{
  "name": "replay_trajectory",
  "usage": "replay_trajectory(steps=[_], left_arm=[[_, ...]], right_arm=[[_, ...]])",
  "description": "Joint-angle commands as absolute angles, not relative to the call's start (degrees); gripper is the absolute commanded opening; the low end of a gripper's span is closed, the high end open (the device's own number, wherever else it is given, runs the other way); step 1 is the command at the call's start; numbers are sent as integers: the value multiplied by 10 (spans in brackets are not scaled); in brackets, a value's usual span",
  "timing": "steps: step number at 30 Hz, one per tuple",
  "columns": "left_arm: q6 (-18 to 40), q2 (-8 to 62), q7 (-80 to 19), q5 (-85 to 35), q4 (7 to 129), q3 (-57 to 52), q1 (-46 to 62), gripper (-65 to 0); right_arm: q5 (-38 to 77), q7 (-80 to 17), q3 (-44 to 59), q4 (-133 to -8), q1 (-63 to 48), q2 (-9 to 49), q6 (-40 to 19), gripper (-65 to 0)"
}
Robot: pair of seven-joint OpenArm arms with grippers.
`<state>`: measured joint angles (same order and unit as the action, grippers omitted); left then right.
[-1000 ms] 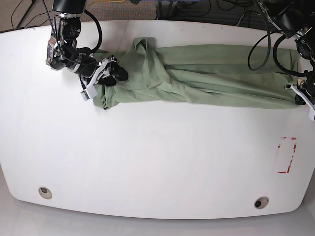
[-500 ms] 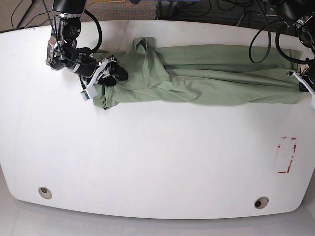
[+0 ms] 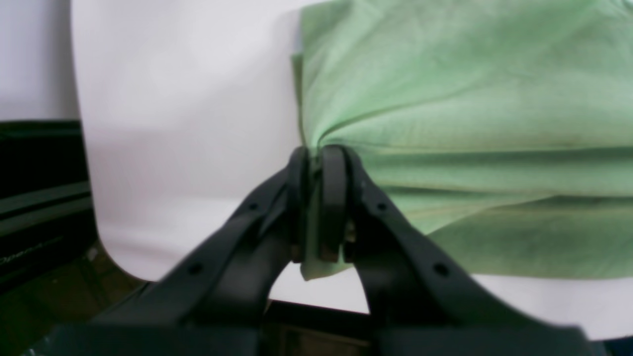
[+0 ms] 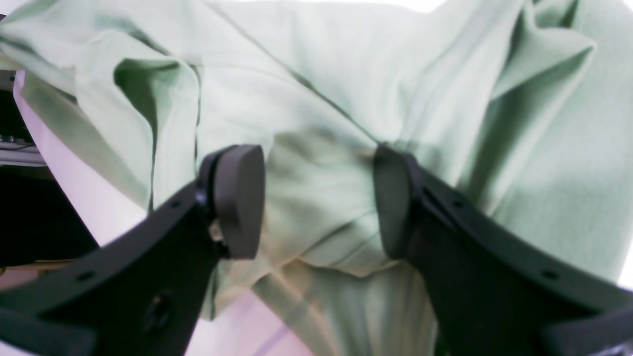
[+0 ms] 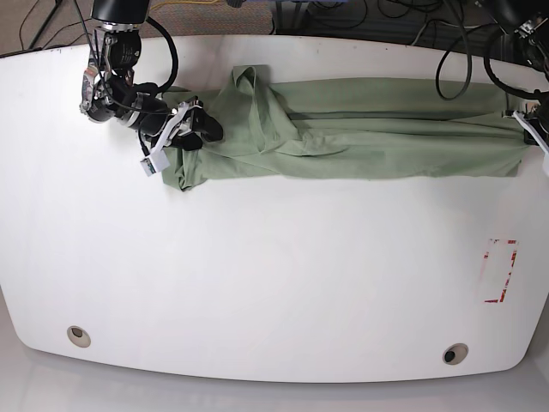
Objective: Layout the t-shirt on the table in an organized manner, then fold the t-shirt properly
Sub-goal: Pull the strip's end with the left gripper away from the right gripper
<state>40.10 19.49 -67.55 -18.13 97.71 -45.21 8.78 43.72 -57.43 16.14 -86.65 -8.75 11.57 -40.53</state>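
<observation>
The pale green t-shirt lies stretched in a long band across the far half of the white table. At its right end my left gripper is shut on the t-shirt. In the left wrist view the pads of the left gripper pinch a corner of the green cloth, which fans out taut from them. My right gripper sits on the bunched left end. In the right wrist view the right gripper is open, its jaws wide apart, with rumpled fabric lying between and under the fingers.
A red-marked rectangle sits near the table's right edge. Two round grommet holes lie along the near edge. Cables run behind the far edge. The left gripper is right at the table's right edge.
My left gripper has moved right and toward the far edge with the cloth, pulling the shirt's right end straighter and tauter. The right arm has stayed put.
</observation>
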Motion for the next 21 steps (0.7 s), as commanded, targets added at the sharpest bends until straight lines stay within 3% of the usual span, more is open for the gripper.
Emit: replay_trajectory(steps=[1, 15, 21], left_arm=[[400, 210, -667, -180, 985, -456, 89, -621], [400, 221, -667, -177, 985, -454, 89, -617], [400, 229, -669, -177, 985, -456, 89, -496]], right_arm=[[424, -584, 164, -870, -86, 121, -400, -314], [423, -570, 164, -870, -86, 123, -400, -314], [423, -569, 164, -869, -87, 124, -400, -314]])
